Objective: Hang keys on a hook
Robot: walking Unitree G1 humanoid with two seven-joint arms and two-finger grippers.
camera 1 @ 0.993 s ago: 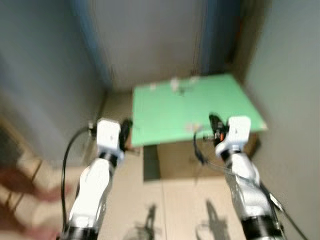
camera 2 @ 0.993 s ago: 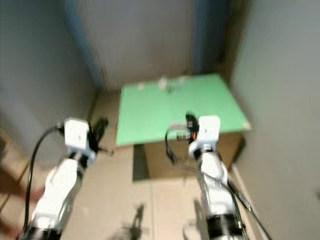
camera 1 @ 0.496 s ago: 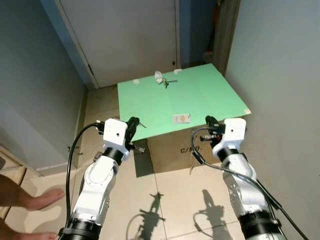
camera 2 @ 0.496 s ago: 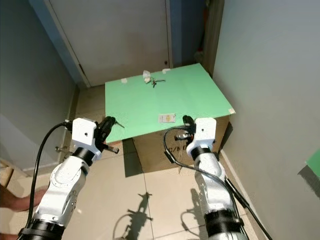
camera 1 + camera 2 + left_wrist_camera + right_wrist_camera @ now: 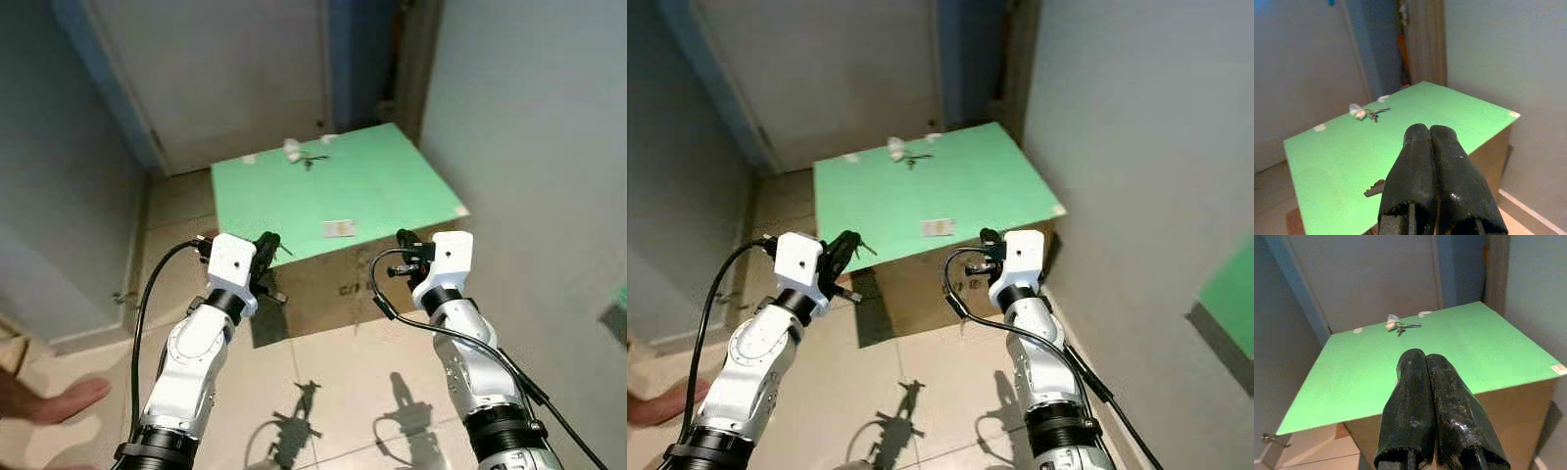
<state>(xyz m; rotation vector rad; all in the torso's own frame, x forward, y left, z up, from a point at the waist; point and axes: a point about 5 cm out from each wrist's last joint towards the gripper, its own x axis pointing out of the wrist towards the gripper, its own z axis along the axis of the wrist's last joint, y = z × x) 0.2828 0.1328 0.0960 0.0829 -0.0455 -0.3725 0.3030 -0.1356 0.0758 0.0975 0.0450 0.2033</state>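
Both end effectors, left point(image 5: 266, 247) and right point(image 5: 405, 241), hover closed, the left holding a key, the right empty, now nearer the green surface point(image 5: 382, 191); other keys point(image 5: 313, 160) lie far ahead, ungrasped.

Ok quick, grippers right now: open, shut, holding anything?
Left gripper: shut, holding a key, short of the green board.
Right gripper: shut, holding nothing. The other keys lie at the board's far edge.
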